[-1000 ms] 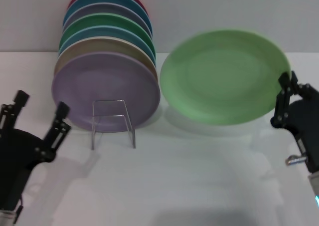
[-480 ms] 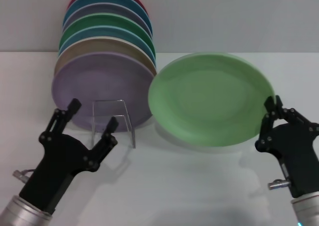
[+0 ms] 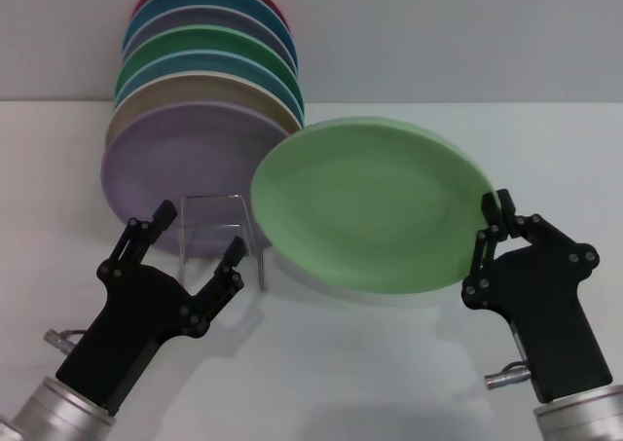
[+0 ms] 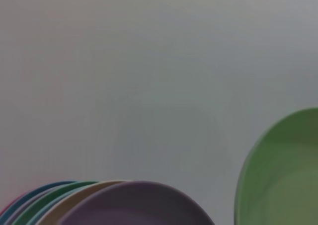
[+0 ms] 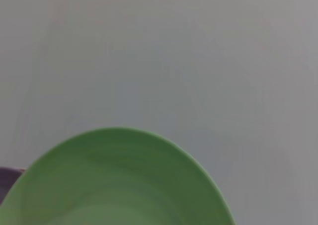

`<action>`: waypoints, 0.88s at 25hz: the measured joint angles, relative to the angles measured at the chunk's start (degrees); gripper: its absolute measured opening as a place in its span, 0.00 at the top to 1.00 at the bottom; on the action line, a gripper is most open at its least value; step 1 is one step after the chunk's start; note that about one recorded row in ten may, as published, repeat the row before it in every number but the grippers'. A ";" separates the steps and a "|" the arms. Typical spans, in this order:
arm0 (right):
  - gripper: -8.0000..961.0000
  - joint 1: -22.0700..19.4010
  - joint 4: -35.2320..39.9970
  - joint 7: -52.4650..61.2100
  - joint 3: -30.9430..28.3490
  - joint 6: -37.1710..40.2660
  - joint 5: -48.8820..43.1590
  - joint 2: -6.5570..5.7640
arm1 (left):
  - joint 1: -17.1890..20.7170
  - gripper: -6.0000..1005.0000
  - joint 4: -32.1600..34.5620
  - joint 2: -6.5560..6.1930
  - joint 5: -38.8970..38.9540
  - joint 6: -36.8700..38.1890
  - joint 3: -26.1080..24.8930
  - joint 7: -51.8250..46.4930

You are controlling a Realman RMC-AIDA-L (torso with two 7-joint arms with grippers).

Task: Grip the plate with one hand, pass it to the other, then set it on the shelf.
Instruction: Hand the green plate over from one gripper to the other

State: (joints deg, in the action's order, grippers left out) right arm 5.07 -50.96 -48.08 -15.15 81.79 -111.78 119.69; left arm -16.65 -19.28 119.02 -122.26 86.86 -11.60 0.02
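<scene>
**A:** Where is the plate (image 3: 370, 202) sitting right now?

**B:** It is hanging in the air over the middle of the table (image 3: 389, 363), tilted with its face turned up and toward us. The right gripper (image 3: 494, 229) is pinching its rim at about three o'clock, so the far edge of the disc is reaching out toward nine o'clock with nothing under it.

**A:** Why is it gripping it by the edge like that?

**B:** My guess is that it is leaving the opposite rim bare for the other hand. The left gripper (image 3: 191, 245) is pointing up at about one o'clock, toward that free edge, with its two fingers spread wide and nothing between them.

**A:** And the arms themselves?

**B:** Both are rising from the near edge of the table, wrists low, fingers aimed up and away from us. The right one is standing almost upright; the left is leaning in toward the plate. Its fingers are standing just in front of the shelf (image 3: 220, 237), the clear little rack.

**A:** That rack is looking crowded behind.

**B:** A stack of plates (image 3: 195, 91) is leaning behind it, with the lavender plate (image 3: 180, 168) at the front. The mint one is overlapping that lavender one from where I am standing, though I cannot tell if they are touching. The handover is looking not yet made.
</scene>
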 joint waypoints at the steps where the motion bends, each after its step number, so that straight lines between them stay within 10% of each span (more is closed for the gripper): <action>1: 0.95 0.00 0.00 0.00 0.00 0.00 0.00 0.00 | -0.22 0.17 0.00 0.00 0.00 -0.40 0.00 0.03; 22: 0.92 0.26 -1.36 -9.82 2.93 -0.24 0.08 -0.42 | -2.84 0.17 -2.18 -0.03 0.00 -6.14 0.26 0.15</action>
State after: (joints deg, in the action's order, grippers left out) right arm 5.33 -52.32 -57.90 -12.22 81.56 -111.70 119.28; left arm -19.49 -21.46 118.98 -122.25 80.72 -11.34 0.18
